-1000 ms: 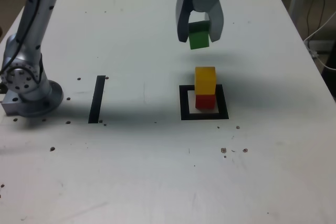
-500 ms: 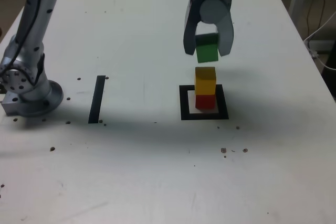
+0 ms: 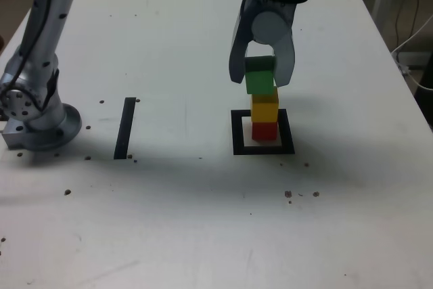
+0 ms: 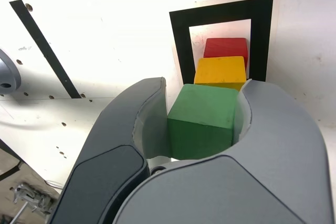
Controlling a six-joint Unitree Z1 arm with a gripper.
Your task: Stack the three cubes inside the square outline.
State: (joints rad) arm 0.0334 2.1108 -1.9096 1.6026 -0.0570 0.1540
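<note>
Over square outline (image 3: pixel 263 150) | tool (image 3: pixel 261 80) clamps green cube (image 3: pixel 260 80) | just above yellow cube (image 3: pixel 264 107)

I find the table (image 3: pixel 169 221) evenly lit; a soft shadow band crosses it below the square outline (image 3: pixel 263 148); wrist view overexposed on white, gripper (image 4: pixel 202 121) close and slightly soft.

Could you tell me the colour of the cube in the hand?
Green cube, clearest in the wrist view, held in the hand.

A robotics lab – white test table (image 3: pixel 169 221) with tape marks, bolted arm base (image 3: pixel 37 116) (cables beside)
</note>
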